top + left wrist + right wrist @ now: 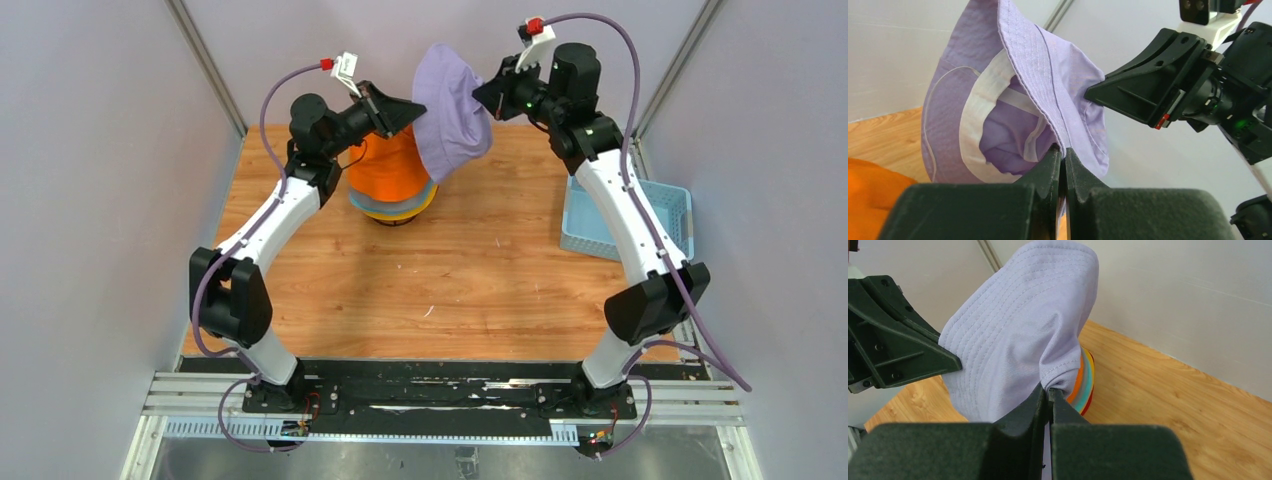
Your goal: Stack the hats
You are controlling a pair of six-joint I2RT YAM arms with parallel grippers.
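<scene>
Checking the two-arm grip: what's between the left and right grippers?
Only the lavender hat, held up between them: the left gripper pinches one side of its brim, the right gripper its crown. The top view shows it best.

Lavender hat (452, 110) is off the tabletop, hanging tilted on edge, crown side toward the right arm and opening toward the left. The white inner band shows in the left wrist view. The hat is pinched at two spots: left hand (1064, 155) clamped on the brim edge, right hand (1049, 392) on the crown. Fabric is slack and creased, not stretched flat.

Hanging just above and right of the stack, overlapping it from above. Orange hat (390, 165) is on top, crown up. Teal (1085, 382), yellow (425, 205) and red (1086, 405) brim edges peek out beneath. Stack sits at the back centre of the tabletop.
</scene>
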